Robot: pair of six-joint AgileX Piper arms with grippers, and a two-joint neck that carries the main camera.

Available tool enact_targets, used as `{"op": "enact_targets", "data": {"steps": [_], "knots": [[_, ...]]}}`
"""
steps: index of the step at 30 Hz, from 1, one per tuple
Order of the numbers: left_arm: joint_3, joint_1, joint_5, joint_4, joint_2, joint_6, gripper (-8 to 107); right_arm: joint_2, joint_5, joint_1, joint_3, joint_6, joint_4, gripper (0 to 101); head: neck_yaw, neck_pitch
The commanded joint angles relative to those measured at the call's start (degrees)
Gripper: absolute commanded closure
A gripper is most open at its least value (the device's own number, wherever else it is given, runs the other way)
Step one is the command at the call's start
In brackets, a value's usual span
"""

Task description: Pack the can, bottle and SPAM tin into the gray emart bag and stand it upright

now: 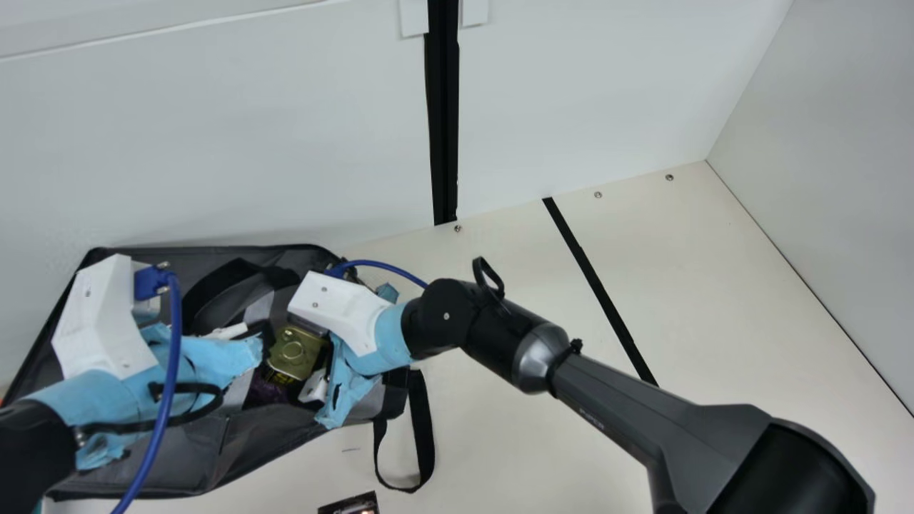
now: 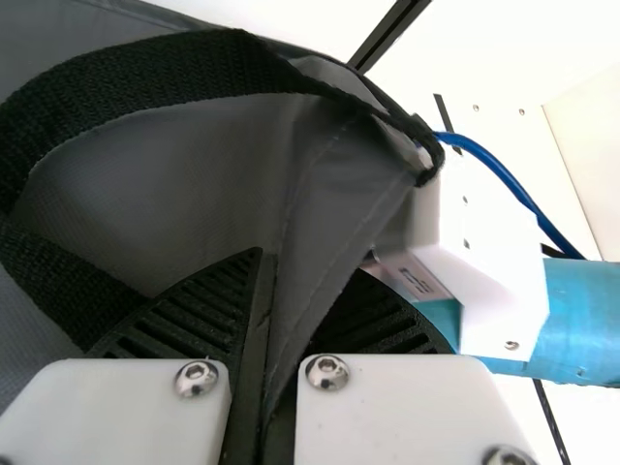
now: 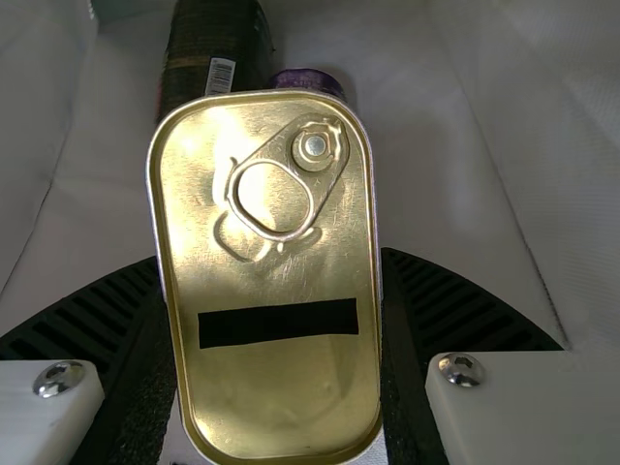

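Gold-lidded SPAM tin (image 3: 276,387) is clamped in R gripper (image 3: 269,255), within the gray emart bag (image 1: 178,453), lid facing outward, prob. so it can slide in end-first. L gripper (image 2: 305,266) is pinched on bag fabric near the mouth, likely b/c the floppy opening needs holding. Deeper in: dark cylinder (image 3: 215,44) & purple item (image 3: 308,79), prob. can + bottle; can't tell which is which.

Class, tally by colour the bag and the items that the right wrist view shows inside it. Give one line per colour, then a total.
Gray: 1 (emart bag)
Gold: 1 (SPAM tin)
Dark: 1 (cylinder with a barcode)
Purple: 1 (rounded item, mostly hidden behind the tin)
Total: 4
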Motion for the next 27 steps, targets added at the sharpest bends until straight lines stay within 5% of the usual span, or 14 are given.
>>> {"op": "enact_targets", "data": {"steps": [1, 27], "knots": [[0.00, 0.00, 0.00, 0.00, 0.00, 0.00, 107, 0.40, 0.06, 0.10, -0.51, 0.46, -0.34, 101, -0.05, -1.30], [0.00, 0.00, 0.00, 0.00, 0.00, 0.00, 107, 0.48, 0.47, -0.12, -1.47, 2.35, -1.82, 15, -0.05, -1.30]]}}
